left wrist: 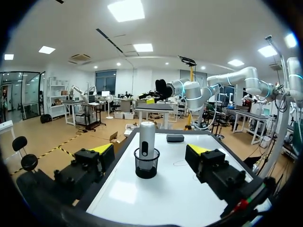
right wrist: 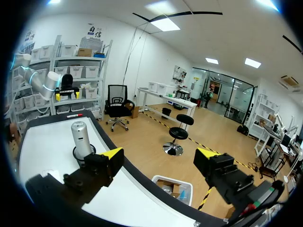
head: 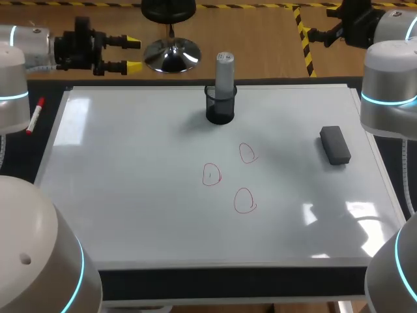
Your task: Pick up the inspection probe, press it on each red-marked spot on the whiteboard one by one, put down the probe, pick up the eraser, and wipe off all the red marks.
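While the probe [head: 224, 72] is left in its cup [head: 220, 107], nothing is begun — marks [head: 242, 200] unwiped, eraser [head: 335, 144] untouched, left gripper [head: 133, 55] and right gripper [right wrist: 159, 154] held wide, empty.

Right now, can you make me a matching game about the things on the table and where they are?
Things: 1 probe; 2 eraser; 3 marker pen; 4 red circles.
Places: A middle of the whiteboard; B standing in the black cup; C lying on the board's right side; D beside the board's left edge.
Pairs: 1-B, 2-C, 3-D, 4-A.
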Tool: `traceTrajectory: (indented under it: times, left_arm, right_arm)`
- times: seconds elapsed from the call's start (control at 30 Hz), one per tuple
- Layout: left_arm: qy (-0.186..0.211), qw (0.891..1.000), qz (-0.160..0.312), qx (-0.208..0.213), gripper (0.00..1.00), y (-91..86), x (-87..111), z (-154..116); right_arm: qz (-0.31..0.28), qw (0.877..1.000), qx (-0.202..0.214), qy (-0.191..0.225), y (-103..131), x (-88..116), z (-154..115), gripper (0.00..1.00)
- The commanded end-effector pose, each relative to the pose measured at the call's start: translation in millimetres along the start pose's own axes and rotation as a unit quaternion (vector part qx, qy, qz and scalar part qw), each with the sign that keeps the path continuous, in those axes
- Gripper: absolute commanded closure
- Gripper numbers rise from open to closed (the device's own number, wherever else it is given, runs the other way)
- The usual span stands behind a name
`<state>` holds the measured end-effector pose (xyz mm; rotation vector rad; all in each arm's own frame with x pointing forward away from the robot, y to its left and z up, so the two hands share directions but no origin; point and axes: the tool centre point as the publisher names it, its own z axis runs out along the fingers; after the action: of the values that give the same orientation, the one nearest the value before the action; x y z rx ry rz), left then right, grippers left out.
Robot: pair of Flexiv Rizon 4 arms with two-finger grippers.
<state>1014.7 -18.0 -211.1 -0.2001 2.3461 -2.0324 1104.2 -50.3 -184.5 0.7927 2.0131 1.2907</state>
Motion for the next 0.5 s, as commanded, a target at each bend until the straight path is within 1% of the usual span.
traceTrajectory:
  times: [0.03,0.1,0.2,0.23,0.37,0.5]
  left_arm:
    - [0.009,1.000,0.001,0.002,0.00,3.2,-4.3,2]
    - [0.017,1.000,0.004,0.003,0.00,4.4,-3.0,4]
    - [0.016,1.000,0.005,0.002,0.00,6.3,-1.6,7]
    - [0.009,1.000,0.004,0.003,0.00,6.9,-2.0,8]
    - [0.008,1.000,-0.024,-0.002,0.00,7.9,-6.0,13]
    - [0.008,1.000,-0.024,-0.002,0.00,7.9,-6.0,13]
  right_arm:
    - [0.000,1.000,0.000,0.000,0,0,0,0.00]
    - [0.000,1.000,0.000,0.000,0,0,0,0.00]
    - [0.000,1.000,0.000,0.000,0,0,0,0.00]
    - [0.000,1.000,0.000,0.000,0,0,0,0.00]
    - [0.000,1.000,0.000,0.000,0,0,0,0.00]
    - [0.000,1.000,0.000,0.000,0,0,0,0.00]
